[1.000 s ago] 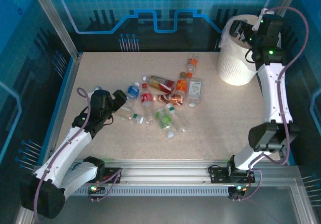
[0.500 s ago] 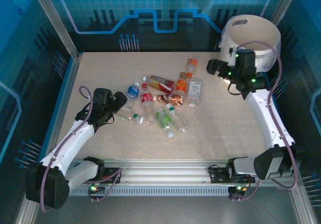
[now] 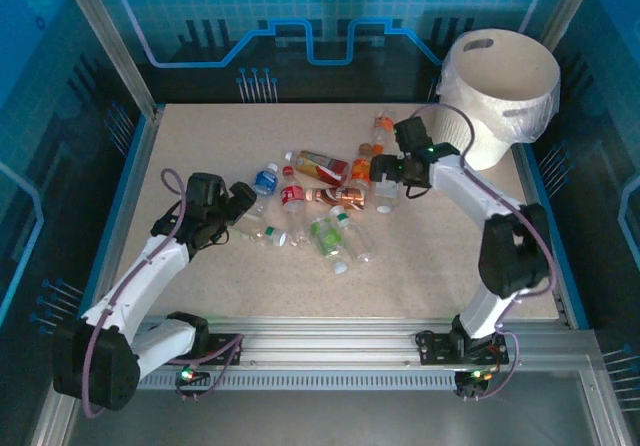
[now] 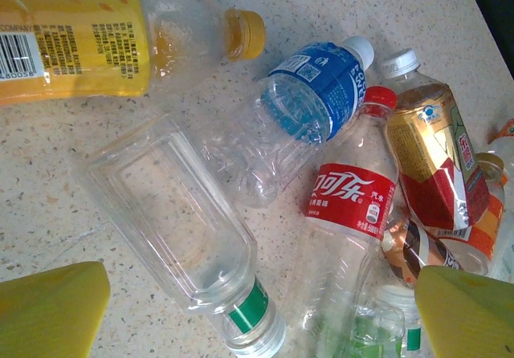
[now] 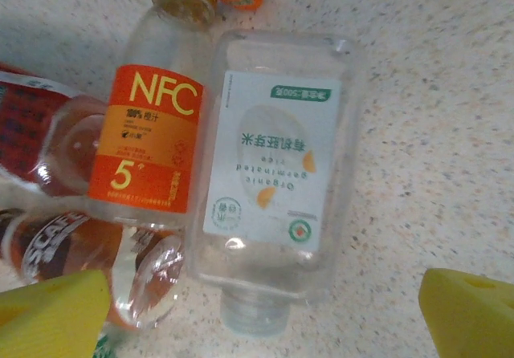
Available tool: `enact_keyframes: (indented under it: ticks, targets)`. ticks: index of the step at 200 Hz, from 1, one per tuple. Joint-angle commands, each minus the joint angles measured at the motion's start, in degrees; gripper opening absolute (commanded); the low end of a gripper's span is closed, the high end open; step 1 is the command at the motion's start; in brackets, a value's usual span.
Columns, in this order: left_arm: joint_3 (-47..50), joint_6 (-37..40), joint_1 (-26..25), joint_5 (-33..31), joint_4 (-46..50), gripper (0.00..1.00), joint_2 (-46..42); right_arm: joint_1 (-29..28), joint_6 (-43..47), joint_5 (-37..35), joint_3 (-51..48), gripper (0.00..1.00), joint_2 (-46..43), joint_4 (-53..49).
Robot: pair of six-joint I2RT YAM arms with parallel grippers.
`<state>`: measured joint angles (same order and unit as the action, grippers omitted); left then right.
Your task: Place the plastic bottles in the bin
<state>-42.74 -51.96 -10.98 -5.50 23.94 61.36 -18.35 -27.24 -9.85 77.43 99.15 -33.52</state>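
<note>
left tool (image 4: 259,311) and right tool (image 5: 257,314) both gape, empty. the right one hangs over the white-label bottle (image 5: 269,165), which touches the orange-label bottle (image 5: 148,141) in the heap; a finger may wedge between them and squirt one across the tabletop (image 3: 430,256). the bin (image 3: 480,141) stands well apart, far right.

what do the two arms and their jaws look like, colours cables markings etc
Both the left arm and the right arm have smooth white tube-like links joined by bulky black joint housings. A thin purplish-grey cable loops loosely along each one. Small green lights glow at the bases. In the wrist views the jaws end in blunt bright yellow tips. No markings are legible.
</note>
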Motion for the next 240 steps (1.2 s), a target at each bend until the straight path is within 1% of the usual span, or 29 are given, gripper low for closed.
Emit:
enact_keyframes:
  ticks: [1, 20, 60, 71, 88, 116, 146, 174, 192, 218, 240]
  targets:
    - [-1.04, 1.24, 0.68, 1.25, 1.87, 0.99, 0.65, -0.85, -1.06, -2.64, 4.66, 1.0, 4.46, -3.33]
    - [-0.91, 0.79, 0.7, 1.32, 2.0, 0.99, 0.69, -1.27, -1.56, -5.49, 6.34, 1.0, 7.63, -4.37]
    - [-0.68, 0.42, 0.7, 1.06, 1.99, 0.99, 0.62, -1.3, -1.98, -6.72, 6.88, 1.0, 11.33, -3.87]
    - [-0.68, 0.19, 0.7, 1.14, 1.93, 0.99, 0.71, -1.12, -2.03, -5.53, 7.07, 1.0, 12.3, -3.22]
    - [-0.68, -0.17, 0.7, 1.2, 1.77, 0.99, 0.83, -1.05, -2.12, -1.3, 7.11, 0.99, 13.66, -1.93]
    - [-0.37, -0.6, 0.74, 1.33, 1.62, 0.99, 0.94, -0.4, -3.5, -2.82, 6.94, 0.99, 15.71, -2.72]
    - [-0.02, -0.41, 0.7, 1.23, 1.72, 0.99, 0.93, 1.3, -3.71, -3.29, 3.66, 0.97, 13.86, -2.39]
    - [0.48, -0.66, 0.7, 1.25, 1.15, 0.99, 1.57, 3.01, -1.89, -4.04, 0.79, 0.96, 10.64, -2.6]
    - [0.54, -0.81, 0.7, 1.73, 0.66, 0.99, 2.43, 4.11, 1.09, -1.75, -0.23, 0.97, 9.42, -1.59]
    - [0.3, -1.02, 0.7, 2.45, 0.33, 0.99, 3.54, 4.44, 6.94, 1.77, 1.39, 0.98, 10.4, -1.13]
    - [-0.05, -0.96, 0.7, 2.53, 0.48, 0.99, 3.86, 5.25, 10.23, 4.65, 4.65, 0.99, 13.3, -1.62]
